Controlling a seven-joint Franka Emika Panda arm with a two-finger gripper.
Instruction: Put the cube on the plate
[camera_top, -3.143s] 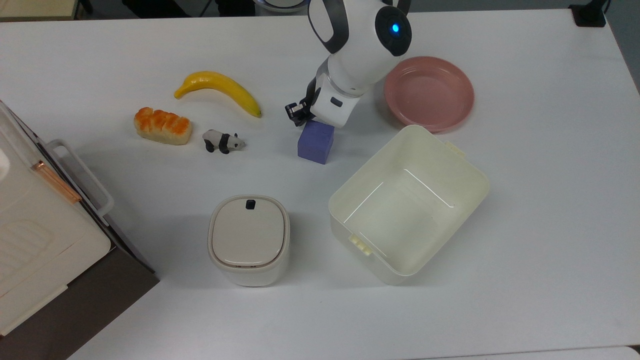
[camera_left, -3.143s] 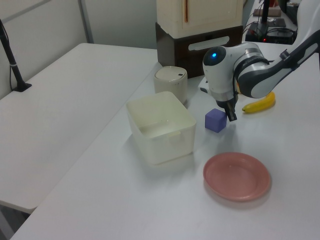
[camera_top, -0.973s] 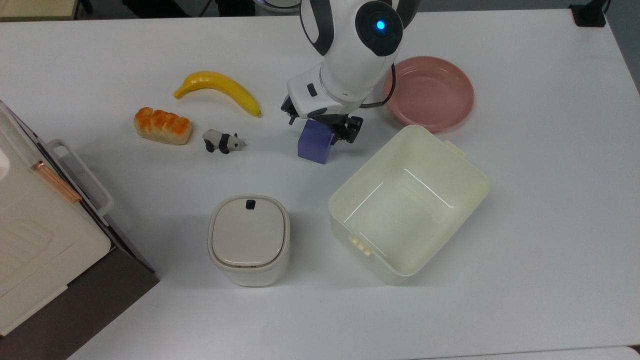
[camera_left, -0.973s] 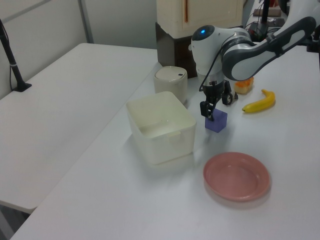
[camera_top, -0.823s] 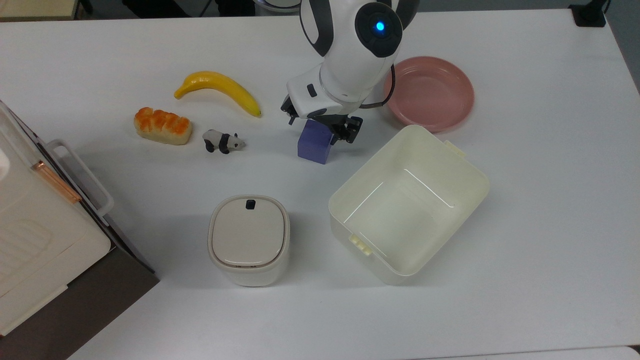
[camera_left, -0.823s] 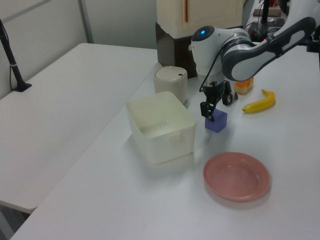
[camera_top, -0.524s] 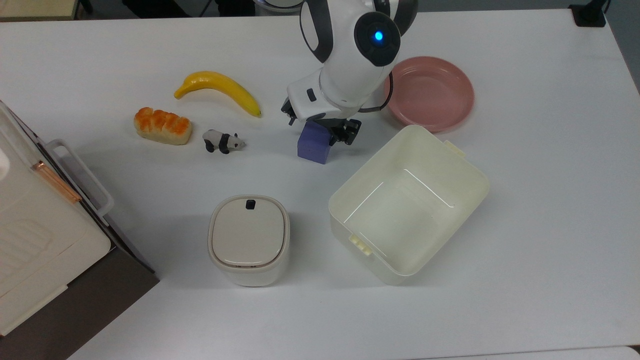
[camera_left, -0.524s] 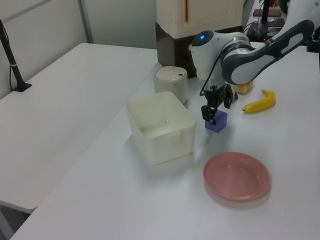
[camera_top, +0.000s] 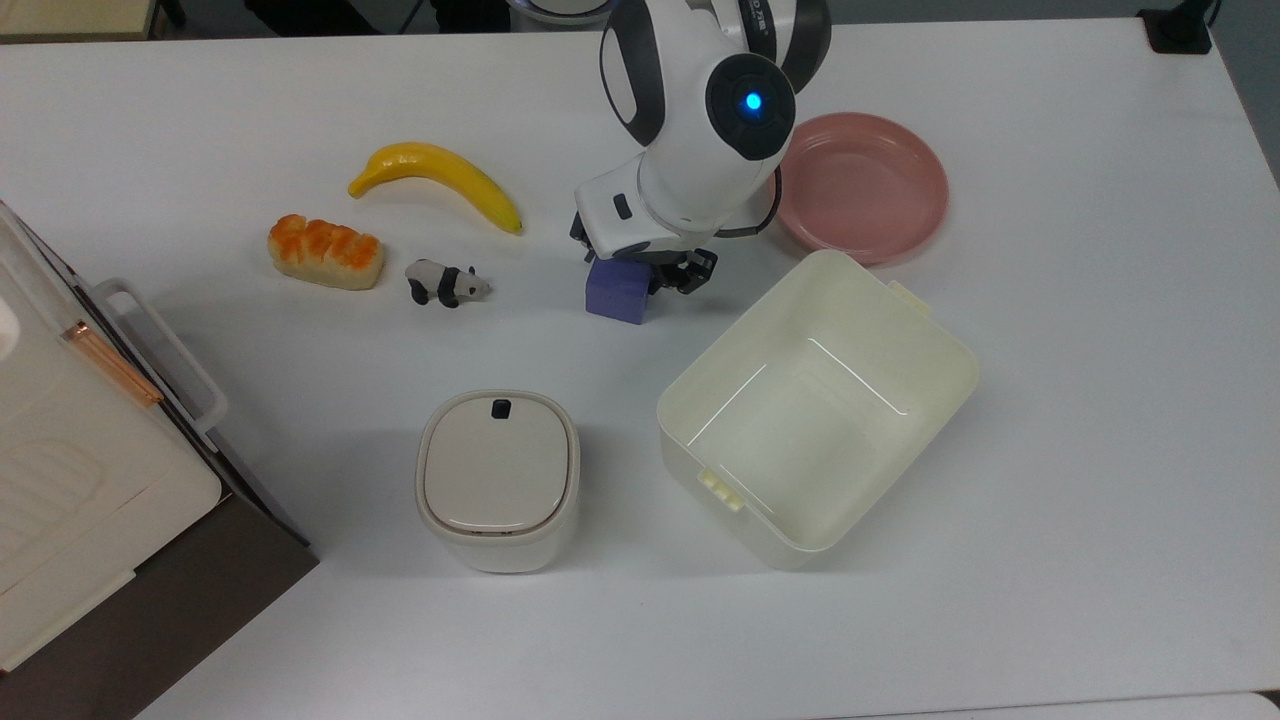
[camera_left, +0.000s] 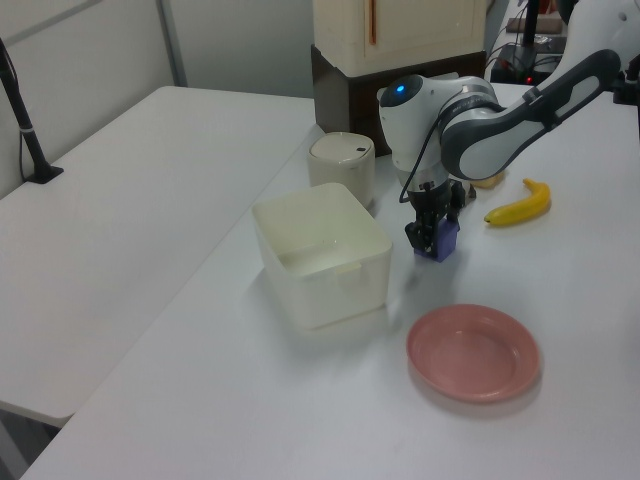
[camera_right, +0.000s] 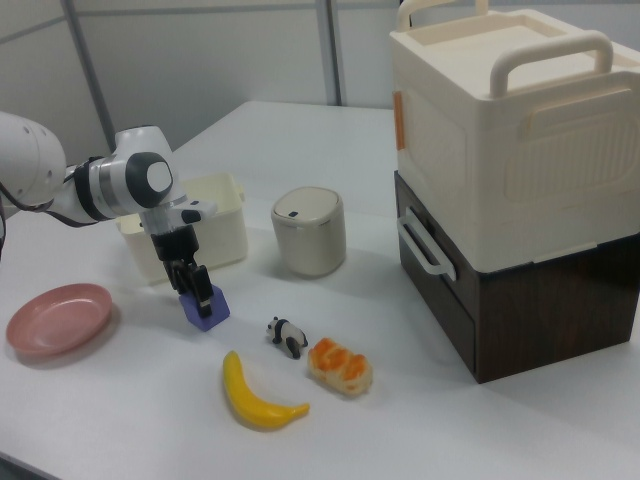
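The purple-blue cube (camera_top: 615, 295) rests on the white table, left of the pink plate (camera_top: 865, 190) in the top view. My gripper (camera_top: 637, 262) has come down over the cube, with one finger on each side, and is closing on it. The arm's white wrist hides the cube's top in the top view. In the left view the cube (camera_left: 446, 240) sits between the fingers of the gripper (camera_left: 432, 238), and the plate (camera_left: 473, 352) lies nearer the camera. The right view shows the gripper (camera_right: 192, 283) on the cube (camera_right: 207, 310), with the plate (camera_right: 55, 317) at the right view's far left.
A cream open tub (camera_top: 818, 405) stands just right of and below the cube in the top view. A toy panda (camera_top: 445, 283), a banana (camera_top: 440, 180) and a bread piece (camera_top: 325, 252) lie to the top view's left. A lidded white bin (camera_top: 498, 478) and a stacked cream-and-brown box (camera_top: 90, 470) stand lower left.
My gripper swung round over the cube and came down until its fingers reached the cube's sides. The cube shifted slightly to the top view's left.
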